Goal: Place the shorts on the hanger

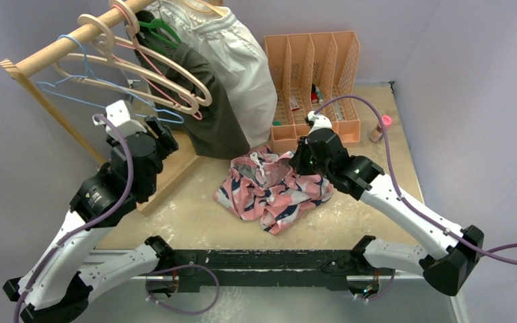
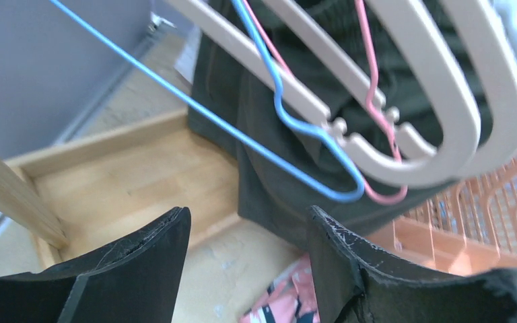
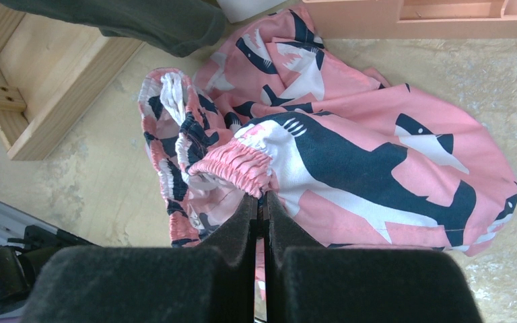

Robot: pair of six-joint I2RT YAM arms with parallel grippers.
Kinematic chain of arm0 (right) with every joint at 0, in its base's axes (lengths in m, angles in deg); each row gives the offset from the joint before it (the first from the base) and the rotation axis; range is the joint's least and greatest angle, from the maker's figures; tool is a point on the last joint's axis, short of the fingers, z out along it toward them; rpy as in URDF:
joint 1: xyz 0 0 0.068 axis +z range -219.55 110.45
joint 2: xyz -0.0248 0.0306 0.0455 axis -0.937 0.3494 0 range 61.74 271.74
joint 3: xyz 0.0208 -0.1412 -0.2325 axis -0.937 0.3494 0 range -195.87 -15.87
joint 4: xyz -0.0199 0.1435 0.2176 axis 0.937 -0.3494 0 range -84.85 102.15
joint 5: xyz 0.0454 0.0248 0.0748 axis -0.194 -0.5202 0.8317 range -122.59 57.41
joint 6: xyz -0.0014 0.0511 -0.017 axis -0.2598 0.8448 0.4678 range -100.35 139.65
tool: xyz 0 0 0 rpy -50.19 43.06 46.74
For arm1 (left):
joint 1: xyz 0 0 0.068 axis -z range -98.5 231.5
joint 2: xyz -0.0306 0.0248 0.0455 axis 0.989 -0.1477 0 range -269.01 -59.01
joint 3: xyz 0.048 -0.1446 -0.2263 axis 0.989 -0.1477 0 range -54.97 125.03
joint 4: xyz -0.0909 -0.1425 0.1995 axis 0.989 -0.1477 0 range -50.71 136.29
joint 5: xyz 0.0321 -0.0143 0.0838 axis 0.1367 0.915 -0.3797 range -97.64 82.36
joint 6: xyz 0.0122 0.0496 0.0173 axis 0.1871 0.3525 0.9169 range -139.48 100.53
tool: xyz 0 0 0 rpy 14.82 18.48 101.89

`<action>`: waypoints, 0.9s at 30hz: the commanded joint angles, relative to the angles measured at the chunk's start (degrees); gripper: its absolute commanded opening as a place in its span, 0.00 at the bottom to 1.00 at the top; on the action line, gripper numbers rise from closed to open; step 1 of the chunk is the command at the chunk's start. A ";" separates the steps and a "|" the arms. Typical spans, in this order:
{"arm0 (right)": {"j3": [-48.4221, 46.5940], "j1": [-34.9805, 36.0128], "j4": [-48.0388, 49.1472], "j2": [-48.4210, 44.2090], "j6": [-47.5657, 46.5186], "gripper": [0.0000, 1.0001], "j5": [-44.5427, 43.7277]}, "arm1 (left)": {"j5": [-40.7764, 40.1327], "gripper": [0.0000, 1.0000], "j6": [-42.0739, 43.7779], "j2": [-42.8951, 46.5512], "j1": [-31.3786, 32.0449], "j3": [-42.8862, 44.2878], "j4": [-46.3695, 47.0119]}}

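Note:
The pink shark-print shorts (image 1: pixel 272 188) lie crumpled on the table and also fill the right wrist view (image 3: pixel 350 134). My right gripper (image 3: pixel 261 200) is shut on their elastic waistband at the heap's right edge (image 1: pixel 303 163). The light-blue wire hanger (image 1: pixel 101 86) hangs on the wooden rail at the back left; its lower corner (image 2: pixel 340 192) shows in the left wrist view. My left gripper (image 2: pixel 249 225) (image 1: pixel 165 138) is open and empty, just below that corner, raised near the rack.
Beige and pink plastic hangers (image 1: pixel 168 81), a green hanger (image 1: pixel 158 30), a dark olive garment (image 1: pixel 209 108) and a white garment (image 1: pixel 242 60) hang on the rail. The rack's wooden base (image 1: pixel 168 178) lies below. An orange file organiser (image 1: pixel 316 74) and a small bottle (image 1: pixel 381 128) stand behind.

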 commanded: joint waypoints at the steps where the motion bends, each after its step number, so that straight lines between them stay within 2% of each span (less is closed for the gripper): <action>1: -0.85 -0.09 2.05 -0.64 -1.26 0.00 0.96 | -11.80 0.63 6.84 -4.60 0.07 6.55 1.24; 6: -0.39 -0.05 1.42 -1.29 -1.38 0.00 1.47 | -16.47 0.65 8.65 -8.95 0.00 12.42 2.81; 11: -0.01 -0.01 2.32 -1.31 -2.09 0.00 2.71 | -17.14 0.65 10.82 -13.51 0.04 16.77 4.14; 18: 0.40 0.15 3.20 -1.08 -3.07 0.00 3.75 | -22.73 0.65 13.50 -17.29 -1.16 16.76 6.59; 20: 0.52 0.17 3.09 -1.09 -3.15 0.00 3.62 | -21.47 0.65 13.57 -18.11 -3.73 16.48 6.49; 23: 0.47 0.17 3.17 -1.23 -3.28 0.00 3.45 | -14.72 0.64 12.92 -18.46 -10.03 15.63 6.31; 27: 0.51 0.17 3.34 -1.56 -3.42 0.00 3.21 | -12.80 0.55 13.04 -18.85 -12.23 14.89 5.26</action>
